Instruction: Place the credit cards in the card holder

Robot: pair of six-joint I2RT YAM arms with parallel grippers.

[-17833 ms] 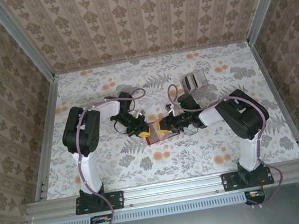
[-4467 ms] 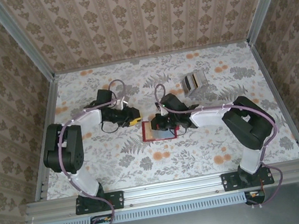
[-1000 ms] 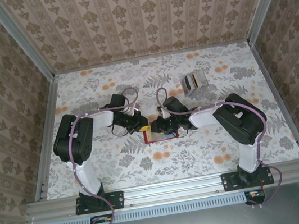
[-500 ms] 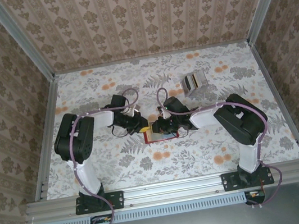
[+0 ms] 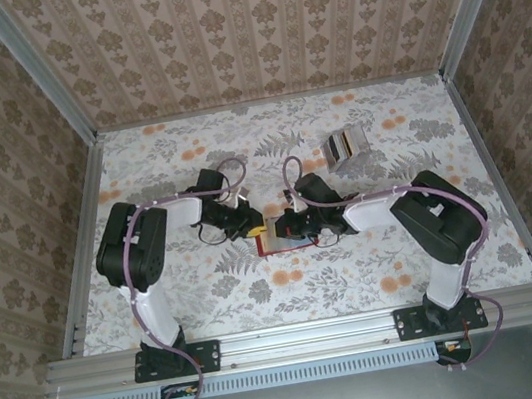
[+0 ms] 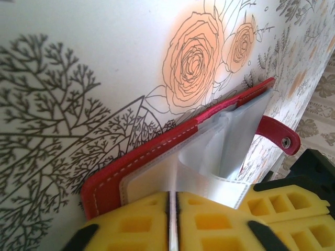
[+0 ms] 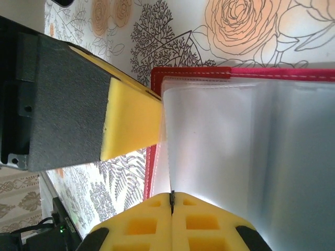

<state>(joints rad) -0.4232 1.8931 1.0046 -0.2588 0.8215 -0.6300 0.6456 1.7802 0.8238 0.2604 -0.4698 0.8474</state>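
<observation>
Right jaws, apart a second ago, are being clamped on a sleeve of the card holder (image 6: 102, 196) on the worktop (image 5: 359, 276); left jaws opening at its edge. Pocket seemingly being spread for loading.

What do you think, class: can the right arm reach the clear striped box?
Probably yes, after letting go: nothing lies between the right hand and the box, but that hand is shut on a clear sleeve of the card holder.
</observation>
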